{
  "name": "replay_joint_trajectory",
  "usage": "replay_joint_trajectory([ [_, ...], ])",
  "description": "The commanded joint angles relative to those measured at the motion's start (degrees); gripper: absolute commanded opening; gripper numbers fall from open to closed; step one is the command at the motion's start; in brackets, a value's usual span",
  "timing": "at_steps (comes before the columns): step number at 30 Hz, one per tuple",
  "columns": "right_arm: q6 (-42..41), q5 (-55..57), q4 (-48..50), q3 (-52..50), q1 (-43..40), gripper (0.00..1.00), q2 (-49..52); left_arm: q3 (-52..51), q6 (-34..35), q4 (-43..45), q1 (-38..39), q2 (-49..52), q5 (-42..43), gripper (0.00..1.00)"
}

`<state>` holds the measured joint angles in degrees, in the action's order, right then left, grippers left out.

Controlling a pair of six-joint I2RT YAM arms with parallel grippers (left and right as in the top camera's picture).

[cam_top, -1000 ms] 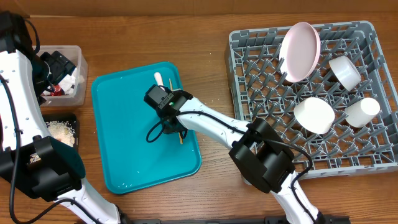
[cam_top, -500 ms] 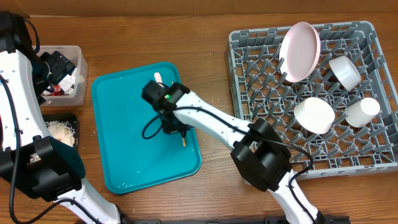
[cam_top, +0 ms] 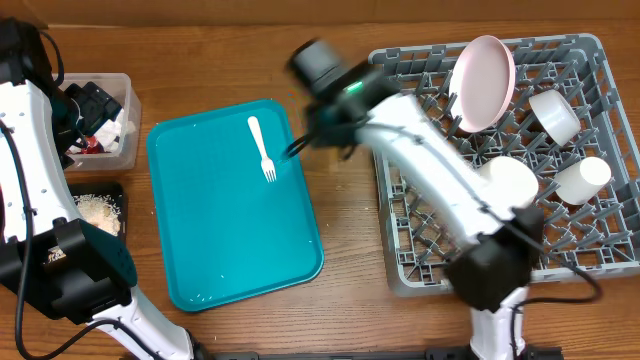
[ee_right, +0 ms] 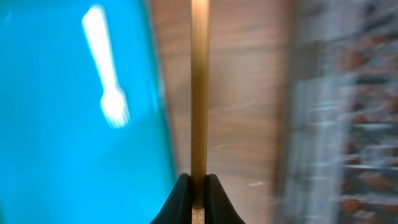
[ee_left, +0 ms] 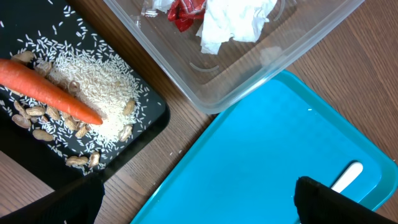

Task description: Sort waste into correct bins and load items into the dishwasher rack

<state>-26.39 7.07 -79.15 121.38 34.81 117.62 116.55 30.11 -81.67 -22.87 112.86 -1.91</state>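
Tan thin wooden stick [ee_right: 199, 93] was clenched near its middle in the closed right gripper [ee_right: 198, 198], view blurred, over bare table between the teal serving tray [cam_top: 230, 240] and the large square grey plastic dishwasher rack [cam_top: 565, 235] on the right. White plastic fork [cam_top: 261, 148] lay loose on the tray's far half. Rack held the round pale pink plate [cam_top: 483, 82], two round white bowls [cam_top: 505, 185] and small white cup [cam_top: 582, 180]. Left gripper [ee_left: 196, 196] hung released, jaws wide and empty, near the clear rectangular plastic tub [ee_left: 261, 71] with red wrapper [ee_left: 185, 12] and white napkins [ee_left: 233, 22], and the flat black tray [ee_left: 155, 112] with rice, nuts and orange carrot [ee_left: 53, 93]. Risks: the stick, pinched near its middle, could pivot or slip out; being thin, it might drop through the lattice floor or snag a peg. Fork looked hard to pinch, lying flat.
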Motion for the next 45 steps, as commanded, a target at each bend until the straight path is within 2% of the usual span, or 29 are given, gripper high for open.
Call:
replay_joint_trajectory([
  [1, 4.1, 1.9, -1.5, 1.3, -6.6, 0.04, -2.6, 0.8, 1.0, -0.2, 0.0, -1.2, 0.4, 1.0],
  [5, 8.2, -0.4, -1.2, -0.1, -13.0, 0.04, -2.5, 0.8, 1.0, -0.2, 0.0, -1.2, 0.4, 1.0],
  [9, 20.2, -8.9, 2.6, -4.2, -15.9, 0.04, -2.5, 0.8, 1.0, -0.2, 0.0, -1.2, 0.4, 1.0],
  [11, 22.2, -8.9, 4.5, -6.8, -16.6, 0.04, -2.5, 0.8, 1.0, -0.2, 0.0, -1.2, 0.4, 1.0],
  [17, 22.1, -10.7, 10.2, -14.3, -18.5, 0.04, -2.5, 0.8, 1.0, -0.2, 0.0, -1.2, 0.4, 1.0],
  [28, 21.9, -13.5, 10.6, -17.9, -18.4, 0.04, -2.5, 0.8, 1.0, -0.2, 0.0, -1.2, 0.5, 1.0],
  [30, 21.9, -13.6, 10.5, -17.9, -18.4, 0.09, -2.5, 0.8, 1.0, -0.2, 0.0, -1.2, 0.4, 1.0],
  [34, 21.9, -13.6, 10.5, -17.9, -18.4, 0.33, -2.5, 0.8, 1.0, -0.2, 0.0, -1.2, 0.4, 1.0],
  [35, 21.8, -13.6, 10.3, -17.9, -18.4, 0.36, -2.5, 0.8, 1.0, -0.2, 0.0, -1.2, 0.4, 1.0],
  [41, 19.8, -13.8, 8.9, -17.5, -18.4, 0.4, -2.5, 0.8, 1.0, -0.2, 0.0, -1.2, 0.4, 1.0],
  [45, 19.3, -18.1, 6.4, -14.5, -17.5, 0.4, -2.6, 0.8, 1.0, -0.2, 0.0, -1.2, 0.4, 1.0],
])
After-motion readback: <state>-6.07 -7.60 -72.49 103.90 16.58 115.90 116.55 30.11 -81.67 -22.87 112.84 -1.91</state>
